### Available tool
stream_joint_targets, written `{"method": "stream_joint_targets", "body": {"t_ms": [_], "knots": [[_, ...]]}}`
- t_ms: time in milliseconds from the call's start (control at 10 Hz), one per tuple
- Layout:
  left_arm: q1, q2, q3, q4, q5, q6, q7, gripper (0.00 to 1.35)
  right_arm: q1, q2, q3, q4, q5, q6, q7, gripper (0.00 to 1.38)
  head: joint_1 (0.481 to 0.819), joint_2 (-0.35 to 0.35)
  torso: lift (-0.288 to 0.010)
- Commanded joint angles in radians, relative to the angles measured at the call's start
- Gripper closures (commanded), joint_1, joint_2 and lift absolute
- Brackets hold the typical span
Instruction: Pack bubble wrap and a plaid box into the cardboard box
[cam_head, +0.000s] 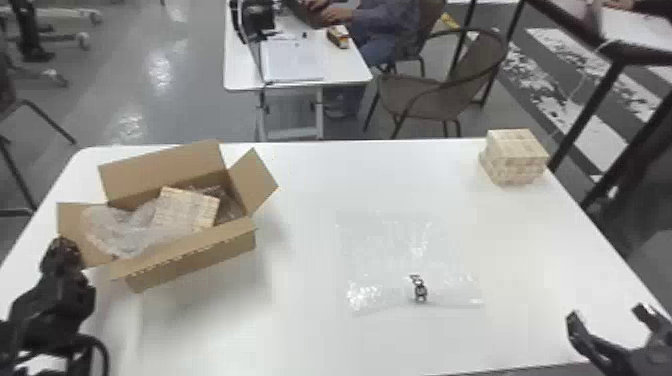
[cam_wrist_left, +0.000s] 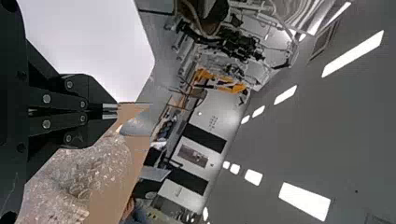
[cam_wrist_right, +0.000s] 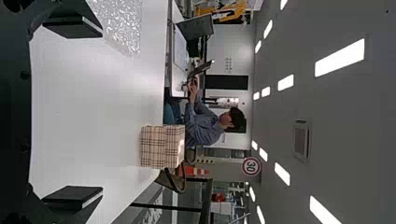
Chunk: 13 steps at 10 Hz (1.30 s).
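Note:
The open cardboard box (cam_head: 192, 260) stands on the table's left side, holding crumpled bubble wrap (cam_head: 125, 227) and a plaid box (cam_head: 187, 207). My left gripper (cam_head: 62, 247) is at its left flap. In the left wrist view my left gripper (cam_wrist_left: 110, 111) is shut, its tips by the cardboard (cam_wrist_left: 109, 198); whether the flap's edge lies between them I cannot tell. A flat bubble wrap sheet (cam_head: 390, 255) with a small dark mark lies right of centre. Another plaid box (cam_head: 515, 157) sits at the back right. My right gripper (cam_head: 609, 317) is open at the front right; between its fingers (cam_wrist_right: 98, 112) is only tabletop.
The white table (cam_head: 310, 320) carries all of this. Past its back edge are a second table (cam_head: 245, 75) and a chair (cam_head: 440, 95). Dark metal legs (cam_head: 600, 120) stand beyond the right edge.

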Motion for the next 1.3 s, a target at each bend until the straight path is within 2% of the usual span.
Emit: {"method": "stream_joint_targets", "body": {"t_ms": [0,200,500,700,800,900,1000,1100,1200], "knots": [[-0.007,-0.003,0.054,0.002,-0.039,-0.021,0.036,1.2,-0.011,0.005,0.007,0.01,-0.005,0.008,0.005,0.11,0.695,-0.022,-0.11],[-0.024,-0.003,0.097,0.034,-0.066,-0.058,0.088,1.2,-0.016,0.005,0.02,0.02,-0.01,0.012,0.008,0.11,0.695,0.04,-0.11],[-0.033,-0.003,0.181,0.04,-0.169,-0.102,0.223,1.2,-0.036,0.005,0.023,0.033,-0.011,0.024,0.023,0.11,0.695,0.144,-0.11],[-0.049,-0.003,0.197,0.085,-0.171,-0.117,0.251,1.2,-0.037,0.005,0.035,0.044,-0.023,0.029,0.025,0.11,0.695,0.194,-0.11],[-0.049,-0.003,0.194,0.098,-0.164,-0.127,0.251,1.15,-0.04,0.005,0.038,0.047,-0.023,0.031,0.025,0.11,0.695,0.202,-0.11],[-0.047,-0.003,0.184,0.106,-0.166,-0.142,0.251,0.86,-0.04,0.005,0.038,0.047,-0.025,0.032,0.025,0.11,0.695,0.211,-0.11],[-0.046,-0.003,0.174,0.108,-0.163,-0.156,0.252,0.51,-0.04,0.005,0.038,0.049,-0.028,0.035,0.025,0.11,0.695,0.211,-0.11],[-0.035,-0.003,0.152,0.108,-0.161,-0.203,0.252,0.24,-0.04,0.005,0.038,0.047,-0.028,0.035,0.025,0.11,0.695,0.207,-0.11],[-0.013,-0.003,0.112,0.103,-0.132,-0.274,0.254,0.12,-0.04,0.005,0.041,0.046,-0.033,0.035,0.025,0.11,0.695,0.202,-0.11]]}}
